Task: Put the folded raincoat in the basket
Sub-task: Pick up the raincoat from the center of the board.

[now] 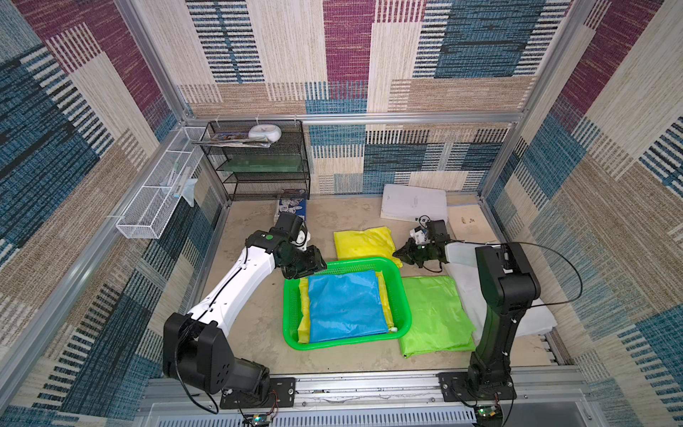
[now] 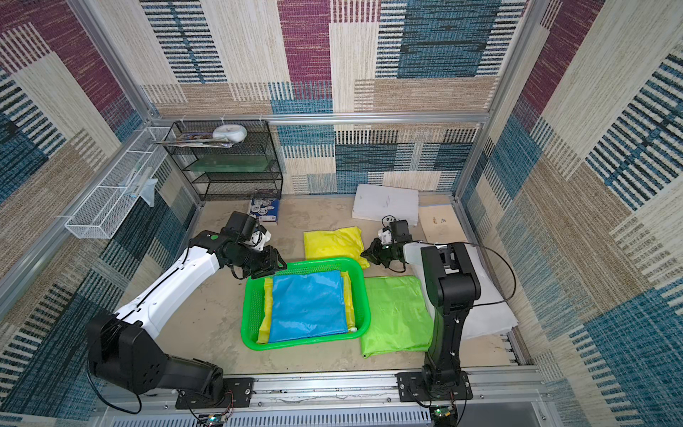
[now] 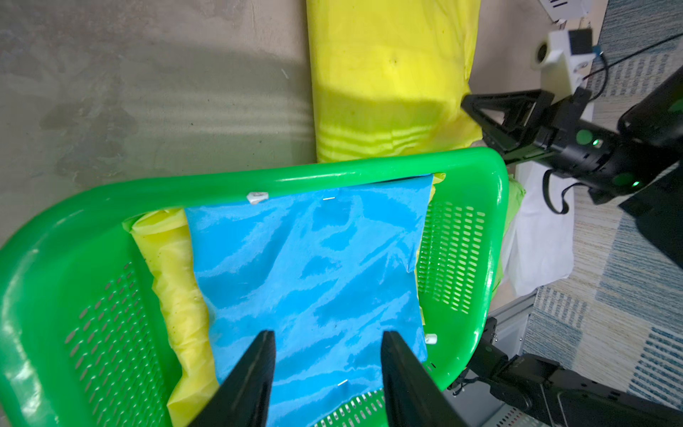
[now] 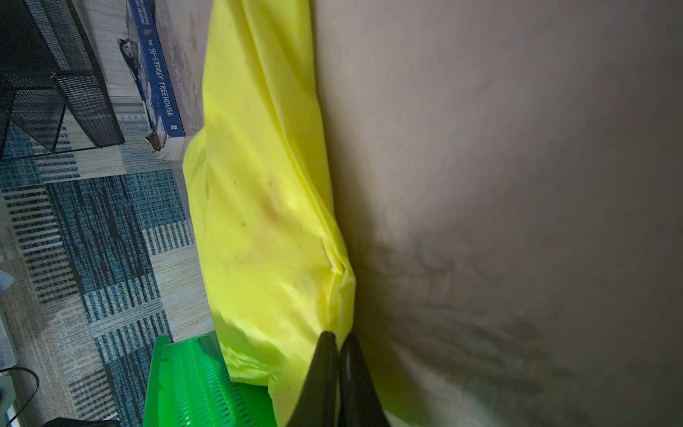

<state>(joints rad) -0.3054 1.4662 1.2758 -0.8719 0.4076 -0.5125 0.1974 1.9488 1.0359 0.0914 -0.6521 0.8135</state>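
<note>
Patchwork woven panels in blue, maroon and beige close in the beige tabletop. The bright green basket sits at the centre of both top views. It already holds a blue folded raincoat, which lies flat on a second yellow raincoat whose edges show at either side.

The yellow folded raincoat lies on the table just above the basket in the frame, its near edge against the basket's far rim. My right gripper comes in from the right, low to the table. The right wrist view shows its fingers pinched together on the thin edge of that yellow raincoat at its corner.

My left gripper hangs over the basket's upper left corner. Its fingers stand apart above the blue raincoat, with nothing between them.

A lime green folded raincoat lies right of the basket, touching its side. A white folded piece lies under my right arm.

At the upper left stands a black mesh shelf rack, with a white wire mesh tray on the left wall. A book, The 91-Storey Treehouse, lies below the rack. A stack of white paper lies at the back right.
</note>
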